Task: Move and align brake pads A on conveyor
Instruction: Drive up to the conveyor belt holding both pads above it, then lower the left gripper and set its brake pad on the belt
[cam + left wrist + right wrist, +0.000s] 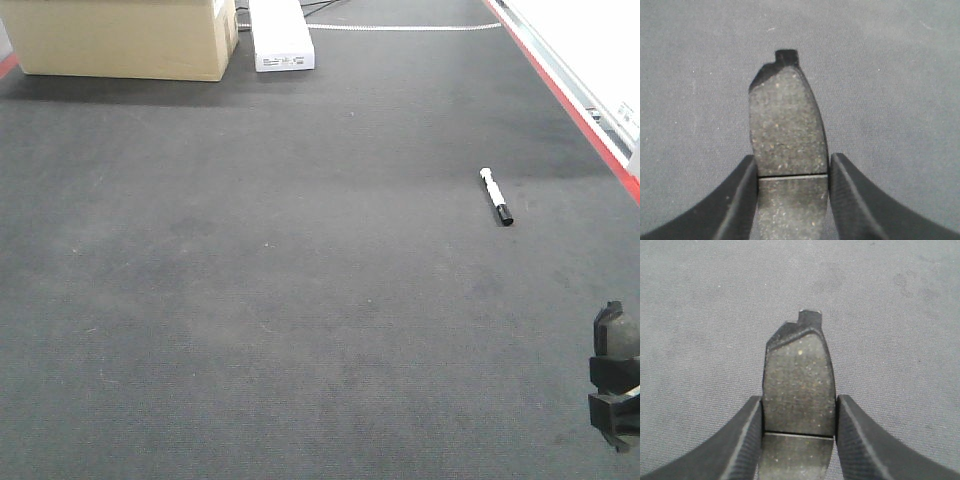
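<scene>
Exterior front-facing view, conveyor (300, 300): dark felt belt fills the frame, red frame edge on its right side. No pads lying on it in this view.
Cardboard box (120, 40): on the conveyor's far left end, well clear of the work area.
White box (280, 35): far end of the conveyor, just beside the cardboard box.
Left gripper (793, 159): narrow, both fingers pressed on the long sides of the left pad, over bare conveyor. A side grip probably keeps the face up and the long axis set for lining up.
Right gripper (800, 400): same narrow side clamp on the right pad, over bare conveyor. Its dark body shows at the conveyor's near right corner.
Marker pen (496, 197): lying on the conveyor near its right edge, likely an alignment reference.
Left pad (785, 125): speckled grey-brown face up, centre groove at the fingers, dark tab at the far tip. Contact with the conveyor: none.
Right pad (799, 380): same look, groove just behind the fingertips.
</scene>
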Tool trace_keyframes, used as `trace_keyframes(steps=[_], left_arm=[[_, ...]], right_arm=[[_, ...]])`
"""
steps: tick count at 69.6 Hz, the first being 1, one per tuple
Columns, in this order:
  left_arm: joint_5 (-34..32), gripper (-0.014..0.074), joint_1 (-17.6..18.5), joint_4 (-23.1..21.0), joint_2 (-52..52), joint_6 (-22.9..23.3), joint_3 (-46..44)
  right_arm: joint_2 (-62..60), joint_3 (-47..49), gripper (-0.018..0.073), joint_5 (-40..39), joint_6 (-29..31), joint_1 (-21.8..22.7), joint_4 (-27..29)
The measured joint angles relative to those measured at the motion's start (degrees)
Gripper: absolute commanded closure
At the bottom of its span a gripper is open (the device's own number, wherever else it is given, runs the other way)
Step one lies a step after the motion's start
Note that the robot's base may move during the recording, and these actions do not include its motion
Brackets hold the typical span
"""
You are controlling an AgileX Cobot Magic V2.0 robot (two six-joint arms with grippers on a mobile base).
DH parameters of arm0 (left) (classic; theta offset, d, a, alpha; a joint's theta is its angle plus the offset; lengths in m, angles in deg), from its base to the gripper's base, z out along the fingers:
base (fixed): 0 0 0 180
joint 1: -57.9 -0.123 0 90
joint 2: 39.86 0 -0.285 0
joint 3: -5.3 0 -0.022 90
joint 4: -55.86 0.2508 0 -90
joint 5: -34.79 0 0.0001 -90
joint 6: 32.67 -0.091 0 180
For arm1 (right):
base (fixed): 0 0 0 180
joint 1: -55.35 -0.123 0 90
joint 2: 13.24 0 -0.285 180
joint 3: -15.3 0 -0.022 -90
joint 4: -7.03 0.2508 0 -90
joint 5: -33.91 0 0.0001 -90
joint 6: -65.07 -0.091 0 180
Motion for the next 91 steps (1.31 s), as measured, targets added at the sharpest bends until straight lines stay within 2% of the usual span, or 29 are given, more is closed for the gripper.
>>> trace_keyframes(steps=[17, 26, 60, 91], left_arm=[[-0.3, 0.0603, 0.0, -2.4, 0.3, -0.4, -0.2], [0.4, 0.0601, 0.0, -2.5, 4.0, -0.5, -2.7], [-4.6, 0.0593, 0.0, -0.4, 33.4, -0.7, -17.3], [-11.8, 0.0587, 0.0, -0.3, 53.4, -0.7, -23.3]], right_arm=[[0.0, 0.0, 0.0535, 0.0, 0.0, 0.0, 0.0], [0.0, 0.0, 0.0535, 0.0, 0.0, 0.0, 0.0], [0.0, 0.0, 0.0535, 0.0, 0.0, 0.0, 0.0], [0.0, 0.0, 0.0535, 0.0, 0.0, 0.0, 0.0]])
